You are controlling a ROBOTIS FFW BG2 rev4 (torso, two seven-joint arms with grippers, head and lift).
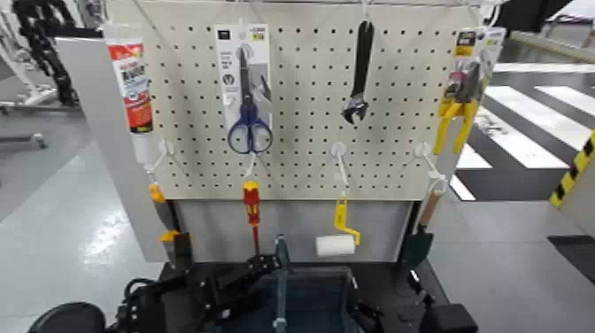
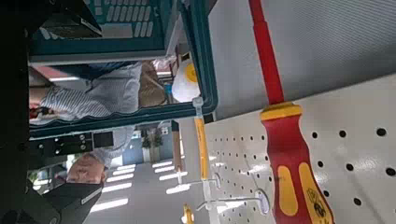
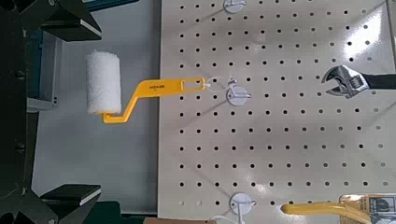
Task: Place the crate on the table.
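Observation:
The crate [image 1: 310, 301] is a dark blue-grey bin with a slim upright blue handle [image 1: 281, 279]. It sits low at the bottom of the head view, over the black table [image 1: 394, 276]. My left gripper [image 1: 241, 273] is at the crate's left end and my right gripper [image 1: 367, 314] is at its right end. In the left wrist view the crate's teal wall and rim [image 2: 131, 37] lie beside my left gripper [image 2: 56, 112], whose fingers stand wide apart. In the right wrist view my right gripper [image 3: 51, 107] is also spread, with a strip of crate rim [image 3: 37, 65] beside it.
A beige pegboard [image 1: 301, 97] stands right behind the table. It holds scissors [image 1: 249, 124], a wrench [image 1: 358, 75], a red screwdriver [image 1: 252, 208], a white paint roller [image 1: 335, 245] and yellow pliers [image 1: 456, 124]. A person in a striped shirt [image 2: 93, 93] shows beyond the crate.

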